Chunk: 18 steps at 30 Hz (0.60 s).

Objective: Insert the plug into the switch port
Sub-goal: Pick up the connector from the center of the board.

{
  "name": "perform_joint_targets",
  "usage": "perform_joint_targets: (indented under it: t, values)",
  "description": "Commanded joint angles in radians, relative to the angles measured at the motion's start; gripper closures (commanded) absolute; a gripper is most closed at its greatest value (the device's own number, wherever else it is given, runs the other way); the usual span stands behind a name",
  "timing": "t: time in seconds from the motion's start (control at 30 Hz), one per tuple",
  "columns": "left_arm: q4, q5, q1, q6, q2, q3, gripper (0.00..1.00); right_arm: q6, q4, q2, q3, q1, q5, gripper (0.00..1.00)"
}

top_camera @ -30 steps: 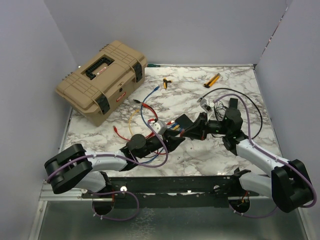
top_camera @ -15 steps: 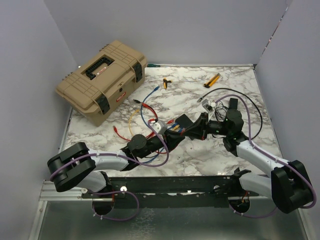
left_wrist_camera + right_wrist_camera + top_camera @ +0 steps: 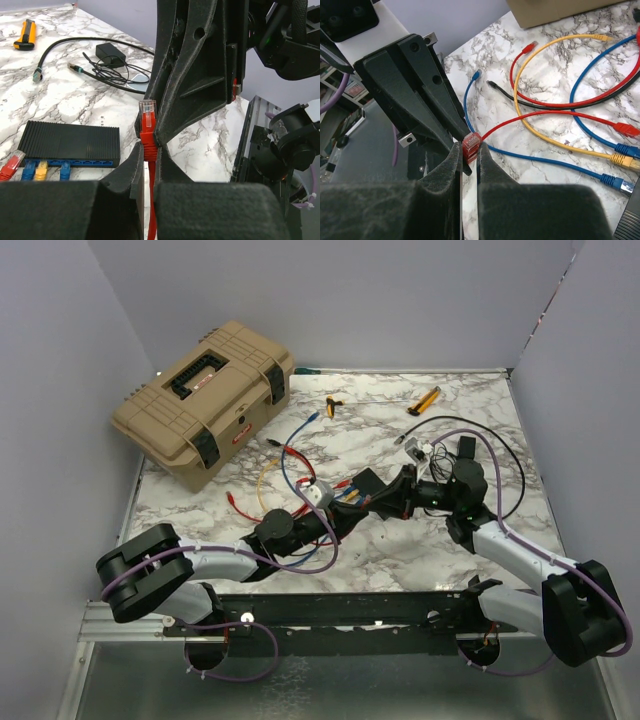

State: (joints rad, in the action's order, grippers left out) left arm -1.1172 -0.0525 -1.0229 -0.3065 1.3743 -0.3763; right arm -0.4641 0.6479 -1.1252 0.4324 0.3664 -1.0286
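Red plug [image 3: 147,112]: held off the worktop [image 3: 380,420] between both hands, which meet near the middle of the worktop, and its clear tip points upward in the left wrist view. Left hand [image 3: 148,150]: fingers drawn narrow and pinching the plug's red boot, with the red lead running down between them. Right hand [image 3: 471,150]: fingers also narrow and closed on the same plug from the opposite side, with the two hands' fingertips almost touching. Switch [image 3: 70,140]: a flat black box with a ribbed top, lying on the worktop near the plug and left of it in the left wrist view, and not touching it. Ports [image 3: 87,162]: a row along the switch's blue edge face. One red [image 3: 11,165], two blue [image 3: 29,169] and one yellow connector [image 3: 42,169] sit at the left end of that face, but whether they are seated cannot be told. The sockets further right show open. Loose leads [image 3: 555,135]: red, blue, yellow and black, looped over the worktop beyond the hands. Adapter [image 3: 110,51]: a small black block with a coiled black cord, on the far right part of the worktop. Cutter [image 3: 425,400]: yellow and black, near the back edge. Toolbox [image 3: 205,400]: tan with a black handle and latches, at the back left corner.
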Motion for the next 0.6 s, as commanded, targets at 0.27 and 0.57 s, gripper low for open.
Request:
perform_joint_targets:
  t: [0.27, 0.57]
  values:
    - [0.451, 0.236, -0.002, 0.101, -0.095, -0.072, 1.0, 0.013, -0.13, -0.016, 0.045, 0.004, 0.126, 0.52]
    - [0.788, 0.285, -0.001, 0.161, -0.04, -0.215, 1.0, 0.094, -0.409, -0.025, 0.146, -0.008, 0.44, 0.29]
